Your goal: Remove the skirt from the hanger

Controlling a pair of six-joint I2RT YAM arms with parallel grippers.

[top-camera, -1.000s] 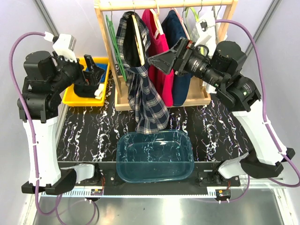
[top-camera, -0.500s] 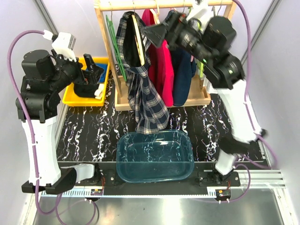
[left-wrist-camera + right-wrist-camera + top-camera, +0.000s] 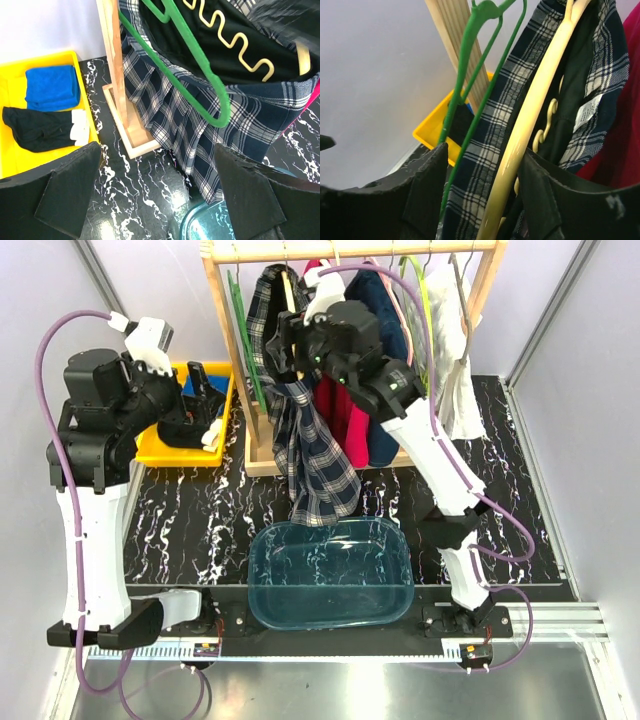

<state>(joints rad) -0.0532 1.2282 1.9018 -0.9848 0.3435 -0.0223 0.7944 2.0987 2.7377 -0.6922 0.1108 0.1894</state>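
The skirt (image 3: 380,445) hung on the wooden rack (image 3: 350,249) at the back of the bench (image 3: 200,520), just left of the red T-shirt (image 3: 350,430), with the right arm crossing in front of it. Its hanger was the pale line near the top of the garment, and in the top view it could be told apart from the arm's purple cable.

The right gripper (image 3: 285,340) was at the skirt. It sat at the plaid skirt's hanger. In the wrist view the right gripper (image 3: 480,200) had its fingers (image 3: 420,195) spread apart. The skirt's cream hanger (image 3: 530,125) ran through the gap, and nothing was gripped.

The left gripper (image 3: 200,395) hovered over the yellow bin (image 3: 165,450) at the left of the rack. Its own camera showed the left gripper (image 3: 160,200) wide open and empty (the bin held a folded blue cloth (image 3: 52,87) and a black garment (image 3: 37,129)). A translucent blue tub (image 3: 330,527) stood at the near edge of the bench, below the hem of the plaid skirt.
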